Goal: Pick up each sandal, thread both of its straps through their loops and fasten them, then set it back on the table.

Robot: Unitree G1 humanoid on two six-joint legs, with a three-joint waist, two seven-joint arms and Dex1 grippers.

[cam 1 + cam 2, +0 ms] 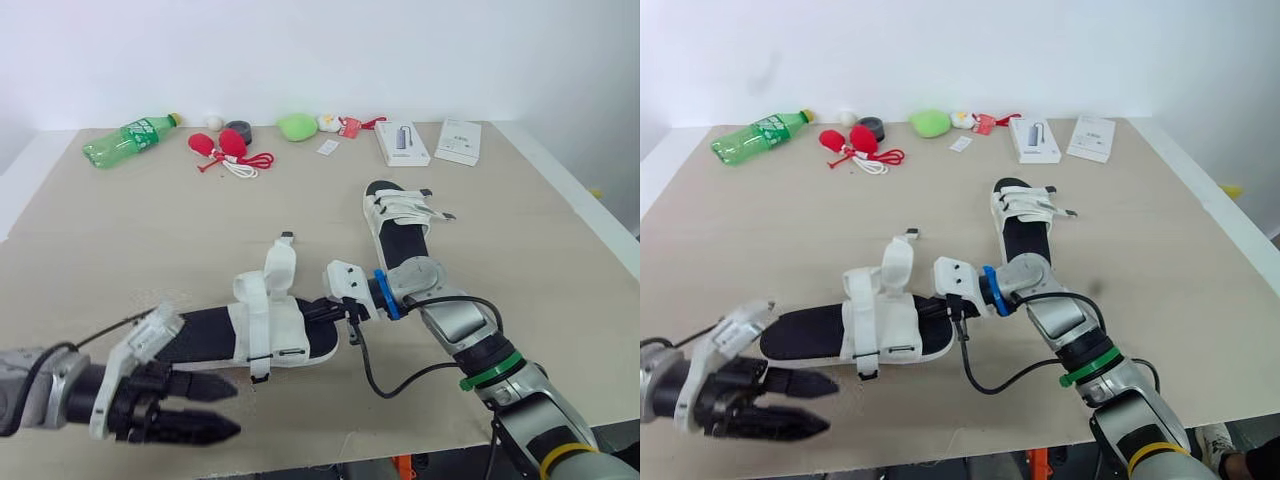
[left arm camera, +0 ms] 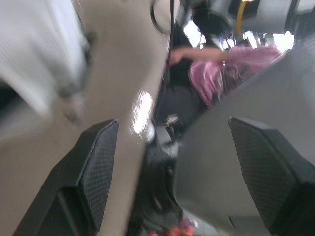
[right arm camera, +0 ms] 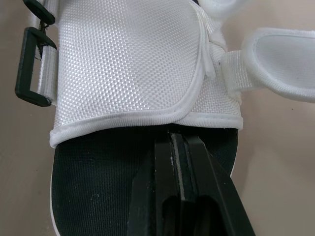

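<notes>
I am looking at the near sandal, which is lying flat on the table in the lower middle of the head view, its free strap standing up loose. The right pincer is resting on the black footbed at the toe end. Its fingers are pressed together with nothing between them, and the tips are nosing under the edge of the white upper. The left pincer is hovering in the lower left of the frame, spread wide and empty, just short of the heel.

What is worrying me: the right fingers are only pressing, not clamping, so a forward push is likely to be sliding the sandal toward the left pincer rather than lifting it. If the left one is closing too early, I judge it will be nipping the sole edge and tipping the shoe. The tips could also be catching the upper's hem and dragging it over the black loop.

The second sandal is lying right of centre, close by the right forearm; a wide elbow swing may be knocking it. Along the top edge, well apart, are sitting a green bottle, red bulbs on a cord, a green lump and two white boxes. Nothing is blocking the near sandal itself.
</notes>
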